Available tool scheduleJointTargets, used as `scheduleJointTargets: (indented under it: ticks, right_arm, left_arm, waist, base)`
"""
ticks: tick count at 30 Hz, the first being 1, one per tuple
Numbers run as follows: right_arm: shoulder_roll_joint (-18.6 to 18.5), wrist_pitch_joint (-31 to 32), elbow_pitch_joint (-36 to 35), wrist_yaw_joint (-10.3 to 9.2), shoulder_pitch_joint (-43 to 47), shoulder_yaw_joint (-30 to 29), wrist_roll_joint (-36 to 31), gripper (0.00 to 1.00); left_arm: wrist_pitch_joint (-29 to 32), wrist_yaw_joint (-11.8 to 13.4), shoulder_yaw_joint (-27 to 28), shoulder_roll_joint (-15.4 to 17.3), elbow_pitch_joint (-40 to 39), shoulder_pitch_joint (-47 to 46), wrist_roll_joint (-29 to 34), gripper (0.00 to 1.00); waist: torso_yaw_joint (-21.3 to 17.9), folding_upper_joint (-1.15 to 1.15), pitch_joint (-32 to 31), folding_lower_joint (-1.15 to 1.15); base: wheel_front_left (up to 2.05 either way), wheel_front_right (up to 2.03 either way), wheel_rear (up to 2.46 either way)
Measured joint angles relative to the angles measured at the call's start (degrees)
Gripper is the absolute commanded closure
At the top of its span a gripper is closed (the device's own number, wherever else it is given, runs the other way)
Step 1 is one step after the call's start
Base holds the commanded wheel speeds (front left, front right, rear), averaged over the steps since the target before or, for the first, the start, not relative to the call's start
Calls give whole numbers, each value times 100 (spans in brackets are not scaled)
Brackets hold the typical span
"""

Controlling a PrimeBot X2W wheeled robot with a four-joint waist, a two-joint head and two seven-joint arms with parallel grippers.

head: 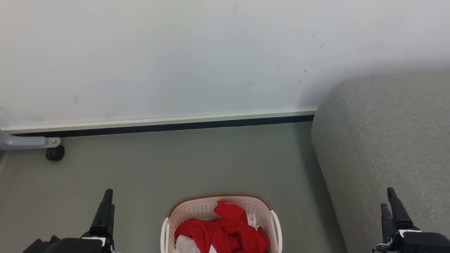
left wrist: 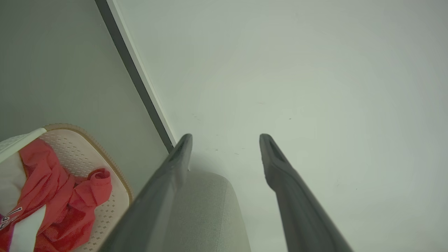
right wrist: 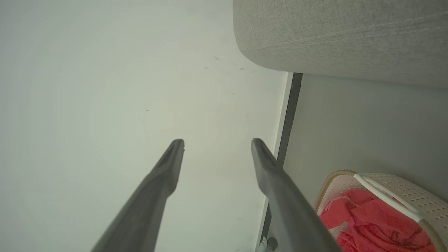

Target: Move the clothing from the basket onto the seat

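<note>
The red and white clothing [head: 225, 228] lies crumpled inside the cream basket [head: 197, 209], which stands on the floor at the bottom centre of the head view. The grey seat [head: 386, 140] rises at the right. My left gripper [head: 105, 203] hangs at the lower left, apart from the basket. My right gripper [head: 392, 203] is at the lower right, in front of the seat. In the left wrist view the left gripper [left wrist: 225, 140] is open and empty, with clothing [left wrist: 59, 196] and basket [left wrist: 108, 210] at lower left. The right gripper [right wrist: 217, 145] is open and empty too, with the clothing [right wrist: 367, 217], basket [right wrist: 402, 189] and seat [right wrist: 350, 35].
A pale wall [head: 175, 52] with a white and dark baseboard [head: 158, 124] runs across behind the basket. A grey metal leg on a black caster [head: 54, 153] juts in at the far left. Grey-green floor [head: 175, 165] lies between basket and wall.
</note>
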Motion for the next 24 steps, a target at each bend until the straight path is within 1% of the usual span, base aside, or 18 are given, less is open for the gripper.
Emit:
scheduleJointTargets:
  ticks: [3,11,16,24]
  right_arm:
    - [-33,-55,-12,1,-44,64,-162,0]
    - [-226,-321,-74,-23,-136,349,-934,0]
    - [-356,-426,-114,-126,-221,543,-1462,0]
    - [-592,-604,-170,-354,-326,873,-2360,0]
  left_arm:
    - [-69,0,-57,53,-14,-49,118,0]
    - [-297,20,-376,272,-76,-177,889,0]
    - [-413,105,-599,413,-146,-238,1472,0]
    - [-588,300,-946,599,-209,-417,2274,0]
  waist:
    - [0,0,1,0]
    - [1,0,0,0]
    - [2,0,-3,0]
    - [19,0,-14,0]
  base:
    - [0,0,0]
    - [0,0,0]
    - [0,0,0]
    - [0,0,0]
